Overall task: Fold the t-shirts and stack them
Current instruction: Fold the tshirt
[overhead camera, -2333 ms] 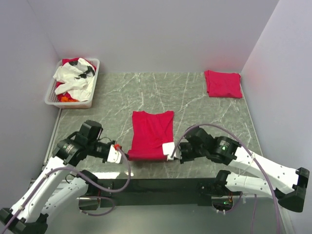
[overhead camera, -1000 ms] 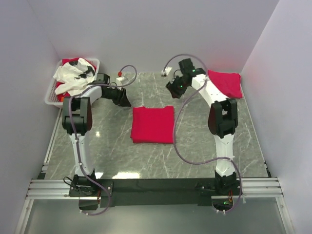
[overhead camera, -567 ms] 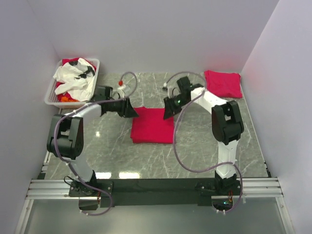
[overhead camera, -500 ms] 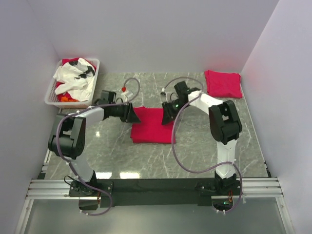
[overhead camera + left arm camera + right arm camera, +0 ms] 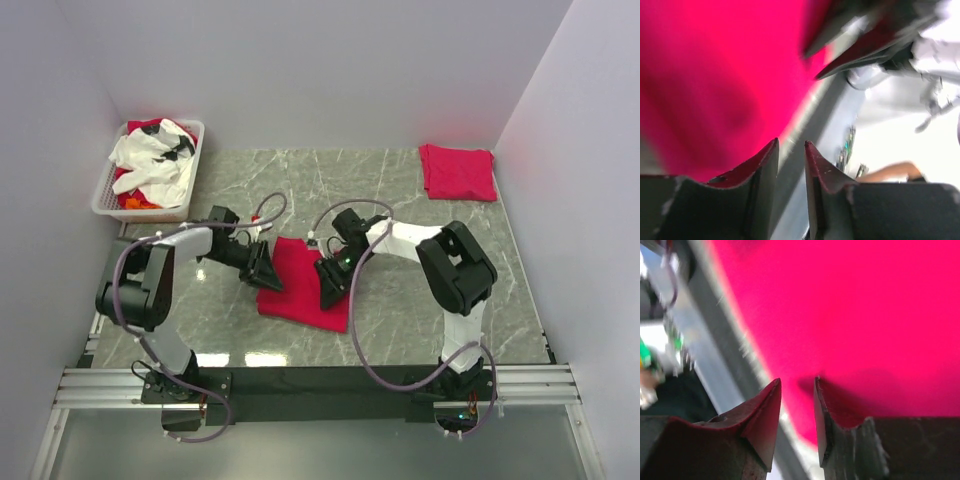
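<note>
at the far left a white slotted plastic basket (image 5: 103,196) sits against the wall with a heap of white and red cloth (image 5: 155,160) in it, most likely the supply waiting to be folded. coming right, the left end effector (image 5: 264,270) leans low over the left edge of a crimson-red cloth t-shirt (image 5: 300,288) that lies partly folded and a little askew in the middle of the grey marbled worktop (image 5: 404,280). its two fingers stand nearly together with only a thin slit between them. from its wrist view the red cloth fills the space just past the tips, but i cannot tell whether any of it is pinched. the right end effector (image 5: 330,282) mirrors it on the shirt's right edge, fingers a narrow slit apart with red showing in the gap. here too i cannot tell if it grips or merely presses. i take the paired, symmetric stance as the way to carry one edge over evenly so the fold lands square. in the far right corner a folded crimson-red t-shirt (image 5: 457,172) lies well apart, probably the start of the stack.
</note>
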Robot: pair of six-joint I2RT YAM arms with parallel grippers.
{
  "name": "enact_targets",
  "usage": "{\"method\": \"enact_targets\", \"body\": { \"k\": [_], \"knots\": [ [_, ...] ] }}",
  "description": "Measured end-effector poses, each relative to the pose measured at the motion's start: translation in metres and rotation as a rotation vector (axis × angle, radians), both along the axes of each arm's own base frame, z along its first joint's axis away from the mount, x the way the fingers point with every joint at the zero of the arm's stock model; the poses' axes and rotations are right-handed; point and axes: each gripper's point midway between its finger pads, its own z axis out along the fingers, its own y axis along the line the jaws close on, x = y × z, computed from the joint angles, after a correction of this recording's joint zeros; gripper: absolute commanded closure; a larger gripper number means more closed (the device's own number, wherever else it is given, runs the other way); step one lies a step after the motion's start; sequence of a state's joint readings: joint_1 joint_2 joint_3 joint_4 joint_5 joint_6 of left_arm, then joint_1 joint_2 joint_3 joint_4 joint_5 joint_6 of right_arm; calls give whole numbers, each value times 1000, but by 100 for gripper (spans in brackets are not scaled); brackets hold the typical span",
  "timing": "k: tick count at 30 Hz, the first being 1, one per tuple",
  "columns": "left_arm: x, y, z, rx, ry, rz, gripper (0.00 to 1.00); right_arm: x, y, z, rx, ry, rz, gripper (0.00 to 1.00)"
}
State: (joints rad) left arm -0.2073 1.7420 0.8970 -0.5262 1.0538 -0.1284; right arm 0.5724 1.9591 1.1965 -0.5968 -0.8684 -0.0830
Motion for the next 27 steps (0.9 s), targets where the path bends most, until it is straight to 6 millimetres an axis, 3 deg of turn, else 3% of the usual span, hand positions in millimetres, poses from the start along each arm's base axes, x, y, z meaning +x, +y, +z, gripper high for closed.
{"method": "enact_targets", "body": {
  "k": [3, 5, 8, 12, 14, 16, 20, 22, 27],
  "knots": [
    [0, -2, 44, -75, -90, -81, 63, -27, 2, 22, 30, 19, 88, 58],
    [16, -2, 70, -105, -212, -122, 60, -15, 3, 48, 72, -10, 97, 57],
    [58, 4, 103, -103, -496, -173, 56, 47, 1, 90, 150, -160, 14, 56],
    [99, 8, 110, -47, -833, -261, 54, 145, -20, 122, 165, -336, -151, 57],
    [110, 1, 98, -18, -956, -342, 54, 188, -29, 114, 148, -378, -215, 58],
    [117, -12, 82, -6, -1034, -431, 53, 207, -32, 86, 108, -346, -248, 57],
    [129, -39, 43, 3, -1115, -565, 52, 204, -30, 22, 29, -213, -262, 58],
    [132, -49, 28, 3, -1147, -613, 52, 198, -28, 2, 1, -164, -264, 59],
    [137, -64, 16, 8, -1258, -692, 51, 200, -18, 3, 24, -163, -266, 62]
  ]
}}
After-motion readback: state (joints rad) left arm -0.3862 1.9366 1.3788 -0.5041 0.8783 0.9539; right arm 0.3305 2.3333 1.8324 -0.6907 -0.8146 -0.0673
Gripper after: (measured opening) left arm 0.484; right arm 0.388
